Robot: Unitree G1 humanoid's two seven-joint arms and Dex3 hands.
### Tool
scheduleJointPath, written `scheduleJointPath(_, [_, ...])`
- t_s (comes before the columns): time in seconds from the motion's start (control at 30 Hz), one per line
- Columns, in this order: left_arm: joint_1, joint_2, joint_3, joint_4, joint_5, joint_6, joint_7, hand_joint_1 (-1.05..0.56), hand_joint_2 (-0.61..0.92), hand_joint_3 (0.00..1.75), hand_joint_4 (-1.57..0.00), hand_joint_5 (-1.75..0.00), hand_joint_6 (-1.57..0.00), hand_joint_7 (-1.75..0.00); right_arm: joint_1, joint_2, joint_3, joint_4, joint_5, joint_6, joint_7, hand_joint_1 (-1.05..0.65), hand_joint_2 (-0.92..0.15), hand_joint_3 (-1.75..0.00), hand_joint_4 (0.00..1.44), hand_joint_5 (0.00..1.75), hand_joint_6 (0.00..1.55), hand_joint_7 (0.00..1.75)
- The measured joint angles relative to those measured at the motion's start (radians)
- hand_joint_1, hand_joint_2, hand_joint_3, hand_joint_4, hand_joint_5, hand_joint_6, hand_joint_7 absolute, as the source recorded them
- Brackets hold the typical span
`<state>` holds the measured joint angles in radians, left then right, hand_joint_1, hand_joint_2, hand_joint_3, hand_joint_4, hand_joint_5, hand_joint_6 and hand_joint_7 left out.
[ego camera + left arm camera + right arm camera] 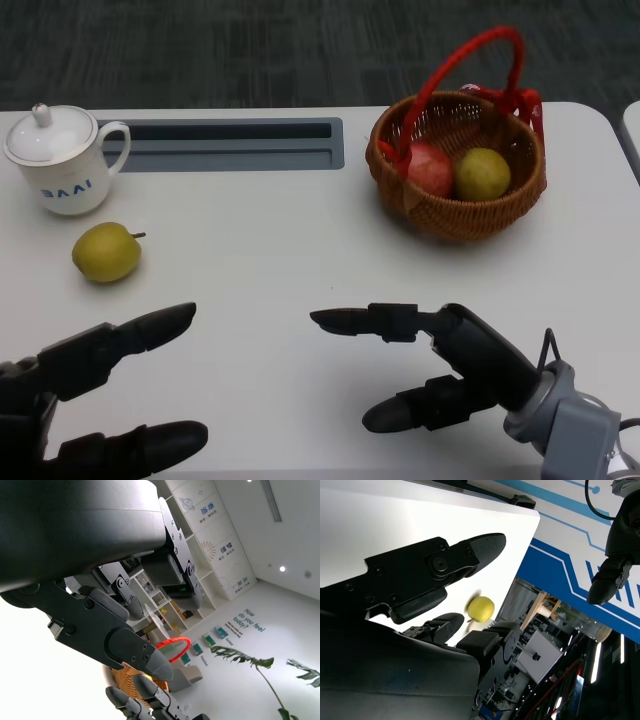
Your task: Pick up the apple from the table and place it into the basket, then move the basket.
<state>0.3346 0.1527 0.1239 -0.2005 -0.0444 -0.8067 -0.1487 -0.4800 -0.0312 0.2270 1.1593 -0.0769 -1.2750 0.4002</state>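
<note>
A yellow-green apple (105, 252) lies on the white table (270, 260) at the left, in front of the cup; the right wrist view shows the apple (480, 608) beyond my fingers. The wicker basket (458, 165) with a red handle (470, 60) stands at the back right and holds a red apple (430, 168) and a yellow-green fruit (483, 173). My left hand (100, 400) hovers at the near left, fingers spread, holding nothing, a short way in front of the apple. My right hand (450, 370) hovers at the near right, also spread and empty. The left wrist view catches the basket (135, 677).
A white lidded cup (60, 160) stands at the back left, just behind the apple. A grey recessed slot (235, 145) runs along the table's far edge between cup and basket.
</note>
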Motion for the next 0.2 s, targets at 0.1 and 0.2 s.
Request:
scheduleJointPath(0.1, [0.0, 0.0, 0.001, 0.004, 0.002, -0.003, 0.0, -0.42, 0.7, 0.0, -0.97, -0.01, -0.87, -0.01, -0.003, -0.001, -0.015, 0.001, 0.0, 0.0, 0.008, -0.55, -0.85, 0.0, 0.61, 0.0, 0.57, 0.0])
scheduleJointPath(0.2, [0.0, 0.0, 0.0, 0.005, 0.002, -0.006, 0.0, -0.42, 0.7, 0.0, -0.97, -0.01, -0.87, -0.01, -0.004, -0.003, -0.025, 0.001, 0.0, 0.0, 0.013, -0.55, -0.85, 0.0, 0.6, 0.0, 0.57, 0.0])
